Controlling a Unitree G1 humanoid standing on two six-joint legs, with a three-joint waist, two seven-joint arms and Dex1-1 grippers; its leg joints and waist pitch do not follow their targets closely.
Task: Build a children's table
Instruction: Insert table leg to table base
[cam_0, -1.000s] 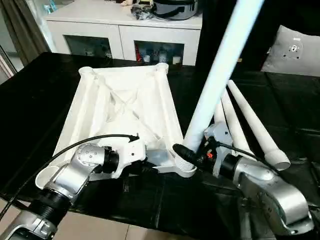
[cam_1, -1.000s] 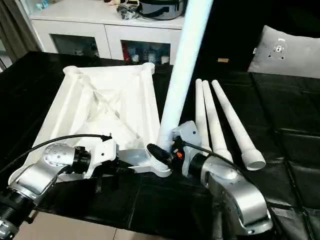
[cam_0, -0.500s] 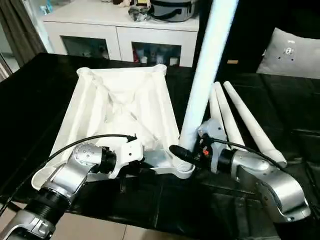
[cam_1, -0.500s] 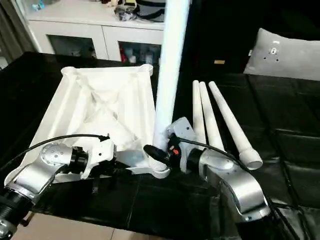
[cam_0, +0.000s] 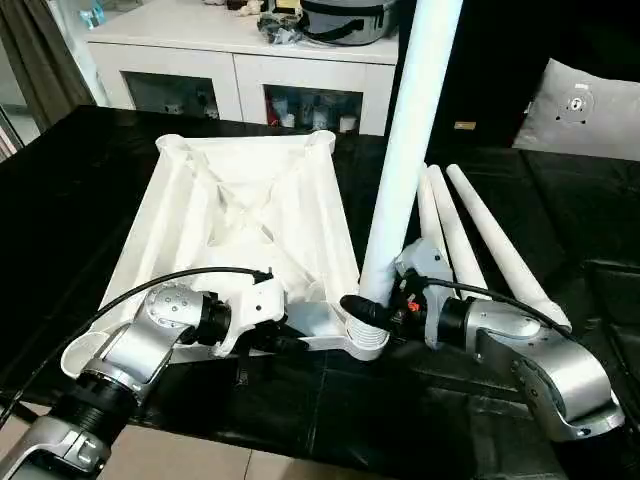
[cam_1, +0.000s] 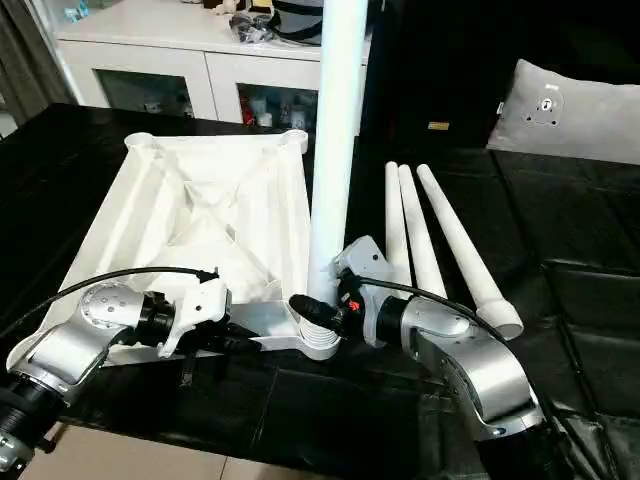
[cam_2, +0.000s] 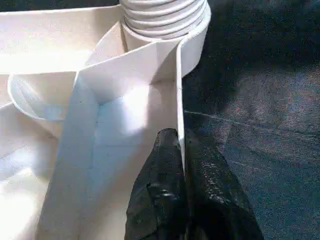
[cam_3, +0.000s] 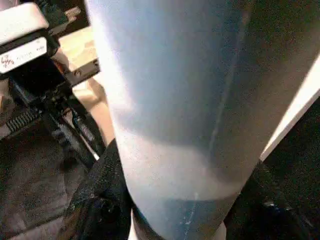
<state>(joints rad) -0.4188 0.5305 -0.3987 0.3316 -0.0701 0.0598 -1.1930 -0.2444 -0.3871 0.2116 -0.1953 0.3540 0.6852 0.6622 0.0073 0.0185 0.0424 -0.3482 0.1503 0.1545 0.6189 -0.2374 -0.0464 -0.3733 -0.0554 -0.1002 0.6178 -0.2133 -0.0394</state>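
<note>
1. The smooth white tapered leg (cam_1: 333, 150), tilted earlier, now stands upright in the tabletop (cam_0: 250, 210) near corner socket.
2. Right claw (cam_1: 318, 312) grips its ribbed base.
3. Left claw (cam_2: 182, 165) pinches the tabletop's thin rim.
4. Three legs (cam_1: 430, 240) lie on the black bench (cam_0: 60, 170).

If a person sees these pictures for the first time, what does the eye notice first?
First, the tall white leg, upright in the near right corner socket of the upside-down tabletop, with the right end effector clamped at its base. Next, the left end effector pinching the tabletop's near rim, and three spare legs lying to the right.
</note>
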